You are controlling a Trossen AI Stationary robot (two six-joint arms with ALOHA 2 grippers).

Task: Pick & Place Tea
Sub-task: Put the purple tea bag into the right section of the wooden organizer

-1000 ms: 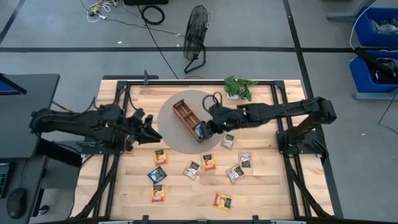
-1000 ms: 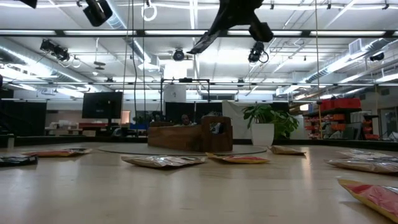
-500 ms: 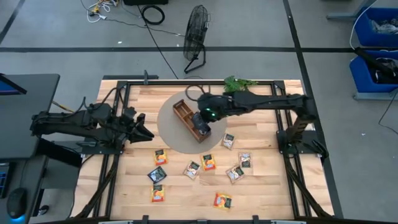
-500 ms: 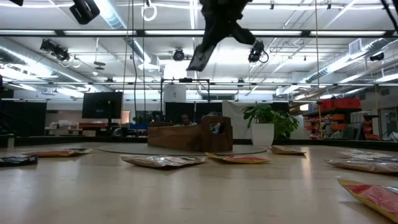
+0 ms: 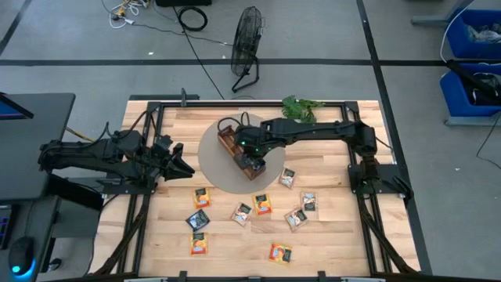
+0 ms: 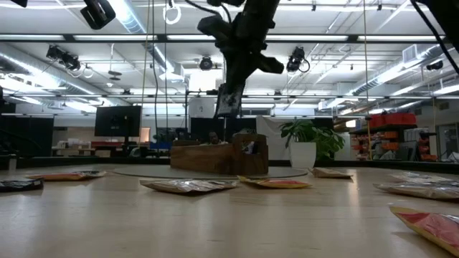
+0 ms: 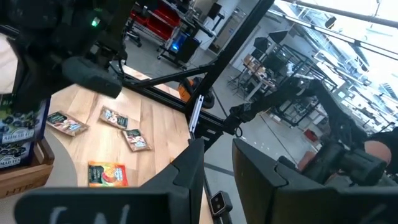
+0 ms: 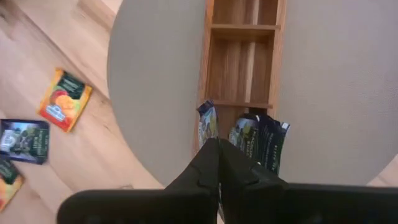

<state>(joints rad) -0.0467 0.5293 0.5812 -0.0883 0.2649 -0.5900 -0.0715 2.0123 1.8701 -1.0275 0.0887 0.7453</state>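
Observation:
My right gripper (image 5: 247, 147) hangs over the brown wooden tray (image 5: 228, 139), shut on a dark blue tea sachet (image 6: 228, 100). The tray rests on a round grey mat (image 5: 210, 160). Two dark blue sachets (image 8: 260, 140) stand in its end compartment; the other two compartments (image 8: 242, 59) are bare. Several orange, dark and pale sachets (image 5: 262, 204) lie flat on the wood near the table's near edge. My left gripper (image 5: 178, 160) is open and waits above the table's left part, level with the mat's left rim. My right gripper pinches the dark blue sachet at its upper edge (image 8: 209, 132) between the two fingers, which come from above and point down. The sachet hangs below the fingers (image 6: 237, 72), lifted clear above the tray, edge-on to the wrist camera.
A small green plant (image 5: 300, 110) stands at the table's far edge, right of the mat. Black frame rails (image 5: 356, 168) run along the table's left and right sides. Bare wood lies between the mat and the right rail.
My right gripper has swung from the tray's right side toward the table's left and far edge, over the tray, and has come down, still shut on the sachet, which now hangs straight down. My left gripper has drawn back a little toward the left edge.

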